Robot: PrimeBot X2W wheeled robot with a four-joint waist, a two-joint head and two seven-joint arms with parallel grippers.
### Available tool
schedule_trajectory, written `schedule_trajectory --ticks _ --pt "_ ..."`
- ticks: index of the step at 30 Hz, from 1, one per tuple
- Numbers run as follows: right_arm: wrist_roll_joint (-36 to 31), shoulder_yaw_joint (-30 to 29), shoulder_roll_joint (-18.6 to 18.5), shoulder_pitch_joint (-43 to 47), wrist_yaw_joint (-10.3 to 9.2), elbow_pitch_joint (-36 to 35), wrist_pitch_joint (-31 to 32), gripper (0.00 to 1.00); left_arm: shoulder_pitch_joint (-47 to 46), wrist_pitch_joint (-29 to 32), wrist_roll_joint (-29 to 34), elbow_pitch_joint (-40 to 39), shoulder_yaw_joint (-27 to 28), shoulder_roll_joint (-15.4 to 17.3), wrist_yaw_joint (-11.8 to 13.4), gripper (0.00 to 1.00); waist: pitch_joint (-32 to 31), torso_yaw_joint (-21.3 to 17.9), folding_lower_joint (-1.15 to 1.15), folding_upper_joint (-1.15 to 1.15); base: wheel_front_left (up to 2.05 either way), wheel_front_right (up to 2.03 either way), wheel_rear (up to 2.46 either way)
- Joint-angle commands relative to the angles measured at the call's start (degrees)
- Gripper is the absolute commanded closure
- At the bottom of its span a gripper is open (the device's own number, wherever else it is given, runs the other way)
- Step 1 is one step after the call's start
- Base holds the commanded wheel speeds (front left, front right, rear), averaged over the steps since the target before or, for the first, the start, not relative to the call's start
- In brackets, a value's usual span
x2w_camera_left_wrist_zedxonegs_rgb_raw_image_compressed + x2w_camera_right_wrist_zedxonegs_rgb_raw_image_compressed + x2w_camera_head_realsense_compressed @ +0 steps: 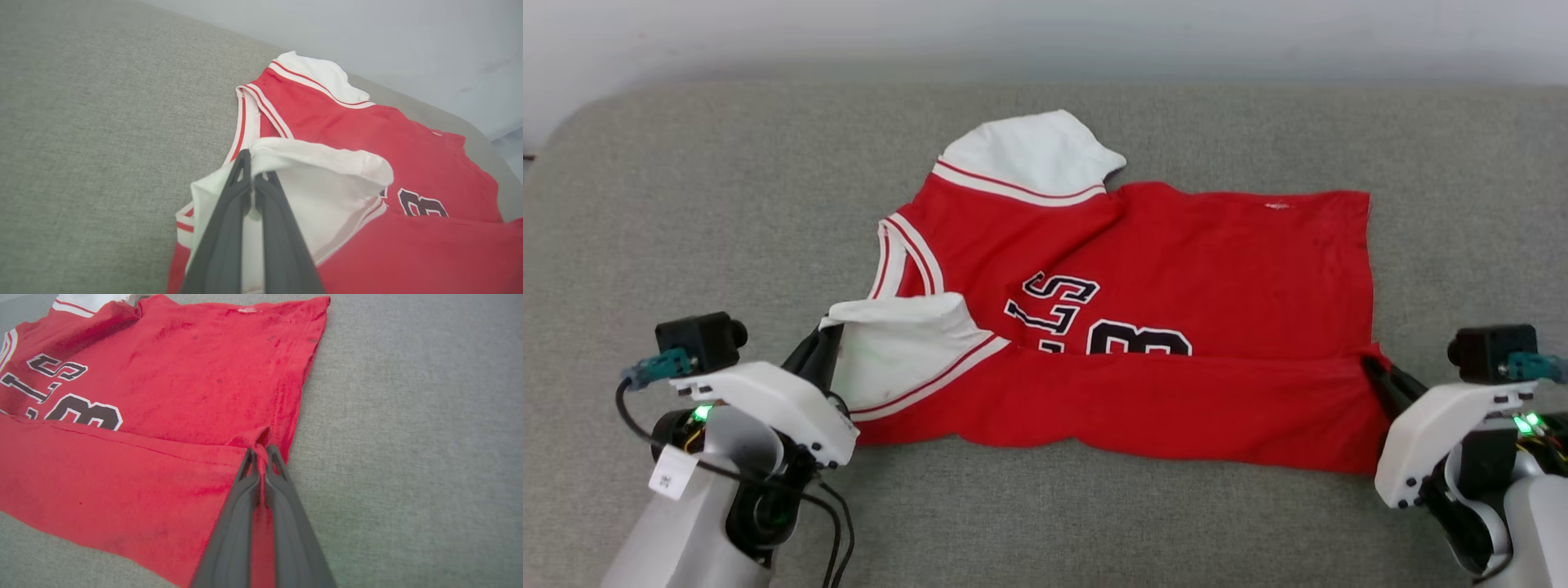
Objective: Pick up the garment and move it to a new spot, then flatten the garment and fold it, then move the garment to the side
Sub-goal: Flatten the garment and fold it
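Head view: one shirt (1176,269) is lying on grey fabric (686,204), its near edge folded over. Two grippers are clamping it: left gripper (822,341) closed on a white sleeve (907,343), right gripper (1374,369) closed on the red hem (1369,286).

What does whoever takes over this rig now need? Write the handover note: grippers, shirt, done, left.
Left gripper: shut on the white near sleeve of the shirt.
Right gripper: shut on the red hem corner.
Shirt: on the grey cushion, collar to the robot's left, hem to its right; far sleeve lies flat.
Done: near long edge folded over the chest, covering the bottom of the number.
Left: probably let go, finish the fold, move the shirt aside.
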Motion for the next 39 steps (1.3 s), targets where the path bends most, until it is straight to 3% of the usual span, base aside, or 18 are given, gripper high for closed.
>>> schedule_trajectory --ticks 1,6,7,9,10,11,12,13,14,15,16,18,23,29,33,39 --pt "-0.05 0.65 -0.53 -2.02 -0.05 1.8 -0.78 1.0 -2.04 -0.36 -0.15 1.97 -0.23 -0.59 -0.87 1.0 2.11 -0.4 -0.01 0.0 0.0 0.0 0.0" --pt "0.52 2.71 -0.83 -5.41 -0.05 7.6 -2.99 1.0 -5.17 0.53 -0.56 8.82 -1.6 -2.06 -3.14 1.0 3.35 -0.4 -0.01 0.0 0.0 0.0 0.0" --pt "1.0 3.97 -0.93 -6.36 -0.05 10.44 -3.93 0.89 -6.54 1.27 -1.04 12.08 -2.16 -2.65 -4.18 1.0 3.56 -0.33 -0.01 0.0 0.0 0.0 0.0" --pt "1.31 5.25 -0.95 -7.25 -0.05 12.8 -5.23 0.54 -7.45 1.7 -1.58 14.9 -2.61 -3.17 -5.08 1.0 3.54 -0.32 -0.01 0.0 0.0 0.0 0.0" --pt "1.84 5.72 -0.73 -7.5 -0.05 13.91 -5.75 0.11 -7.74 2.02 -1.77 16.18 -2.94 -3.45 -5.51 1.0 3.46 -0.35 -0.01 0.0 0.0 0.0 0.0" --pt "1.9 6.44 -0.9 -7.76 -0.05 14.7 -6.49 0.0 -7.94 2.26 -2.04 17.26 -3.26 -3.77 -5.95 0.96 3.27 -0.38 -0.01 0.0 0.0 0.0 0.0" --pt "1.9 6.44 -0.9 -7.76 -0.05 14.7 -6.49 0.0 -7.94 2.26 -2.04 17.26 -3.26 -3.77 -5.95 0.96 3.27 -0.38 -0.01 0.0 0.0 0.0 0.0" --pt "2.22 7.01 -0.98 -8.02 -0.05 15.15 -7.64 0.0 -8.26 2.29 -2.2 18.19 -3.4 -3.86 -6.16 0.67 3.09 -0.43 -0.01 0.0 0.0 0.0 0.0" --pt "2.77 7.41 -0.87 -8.19 -0.05 15.64 -8.72 0.0 -8.57 2.0 -2.49 18.97 -3.4 -3.89 -6.4 0.47 2.86 -0.52 -0.01 0.0 0.0 0.0 0.0" --pt "2.89 7.92 -1.07 -8.33 -0.05 15.9 -10.25 0.0 -8.71 1.71 -2.56 19.79 -3.45 -3.95 -6.69 0.09 2.5 -0.59 -0.01 0.0 0.0 0.0 0.0" --pt "3.2 7.85 -1.09 -8.52 -0.06 15.82 -12.35 0.0 -8.82 1.11 -2.6 20.35 -3.37 -3.85 -6.79 0.0 2.19 -0.72 -0.01 0.0 0.0 0.0 0.0" --pt "2.94 7.25 -0.13 -8.56 -0.05 15.65 -19.06 0.0 -9.16 -1.38 -2.36 21.44 -2.76 -3.19 -7.07 0.0 1.12 -1.2 -0.01 0.0 0.0 0.0 0.0" --pt "0.26 5.43 1.17 -6.64 -0.05 14.28 -28.22 0.0 -8.61 -4.99 -0.79 21.69 -2.26 -1.83 -6.17 0.0 -1.33 -1.92 -0.01 0.0 0.0 0.0 0.0" --pt "-2.74 2.73 3.44 -3.48 -0.05 10.76 -30.91 0.0 -7.44 -3.65 0.18 19.42 -2.32 1.11 -4.63 0.0 -3.77 -2.43 -0.01 0.0 0.0 0.0 0.0" --pt "-4.34 0.78 5.13 0.02 -0.05 6.45 -29.74 0.0 -6.24 2.5 -0.63 15.27 -2.81 4.36 -3.84 0.0 -5.14 -2.72 -0.01 0.0 0.0 0.0 0.0" --pt "-5.42 -0.74 7.1 3.8 -0.05 0.71 -27.14 0.0 -4.74 18.75 -4.17 7.32 -4.21 10.3 -3.38 0.0 -5.62 -3.32 -0.01 0.0 0.0 0.0 0.0"
